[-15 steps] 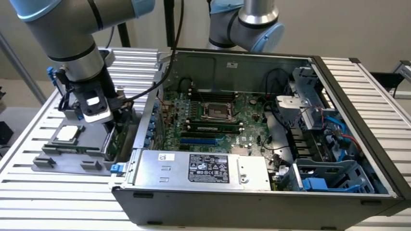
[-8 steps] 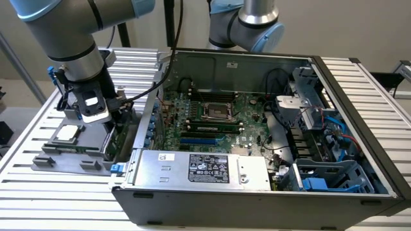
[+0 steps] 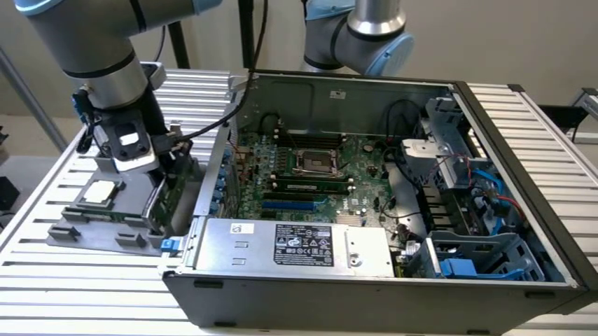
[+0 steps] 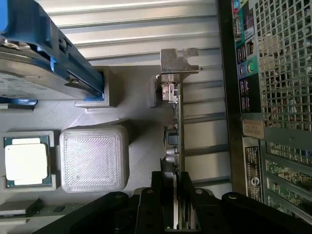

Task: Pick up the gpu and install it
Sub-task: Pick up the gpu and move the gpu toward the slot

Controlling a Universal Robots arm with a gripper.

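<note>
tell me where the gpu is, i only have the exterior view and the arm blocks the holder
Observer: In the wrist view the gpu stands on edge along the side of the grey holder, with its near end right at the gripper.
Operator: which end is the bracket
Observer: The silver bracket is at the end away from the gripper.
Operator: anything close beside it
Observer: The case's rear panel, with its ports and grille, runs alongside the gpu, and a strip of slatted table lies between them.
</note>
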